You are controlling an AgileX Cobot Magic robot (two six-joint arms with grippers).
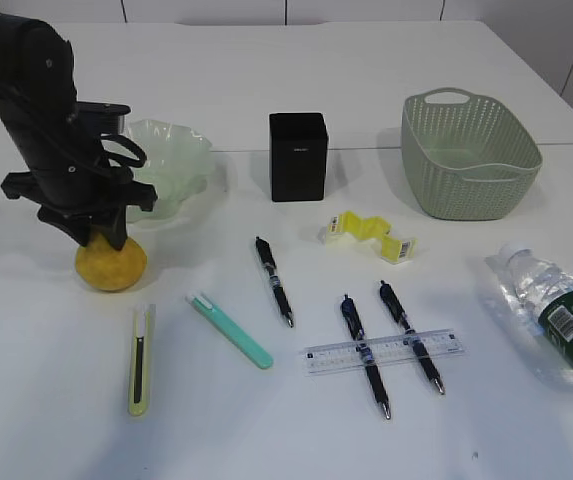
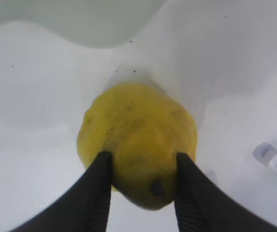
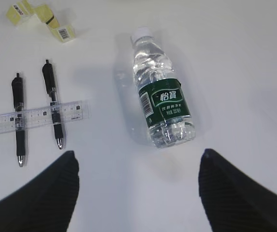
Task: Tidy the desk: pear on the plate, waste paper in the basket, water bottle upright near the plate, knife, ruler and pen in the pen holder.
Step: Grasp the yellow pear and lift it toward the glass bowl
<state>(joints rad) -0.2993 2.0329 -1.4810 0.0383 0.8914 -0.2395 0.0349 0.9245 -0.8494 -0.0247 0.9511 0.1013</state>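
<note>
My left gripper (image 1: 101, 240) (image 2: 144, 155) is shut on the yellow pear (image 1: 113, 266) (image 2: 136, 125), which rests on the table just in front of the pale green wavy plate (image 1: 173, 160) (image 2: 80, 19). My right gripper (image 3: 138, 153) is open above bare table, just short of the base of the water bottle (image 3: 160, 101) (image 1: 556, 310), which lies on its side. The clear ruler (image 1: 381, 352) (image 3: 32, 117) lies across two pens (image 1: 366, 355) (image 1: 411, 335); a third pen (image 1: 274, 280) lies apart. A teal knife (image 1: 231, 330) lies mid-table. Yellow waste paper (image 1: 366, 235) lies before the black pen holder (image 1: 298, 155).
The green woven basket (image 1: 471, 155) stands at the back right. A yellow-green cutter (image 1: 141, 360) lies near the front left, below the pear. The table's back edge runs behind the plate and holder.
</note>
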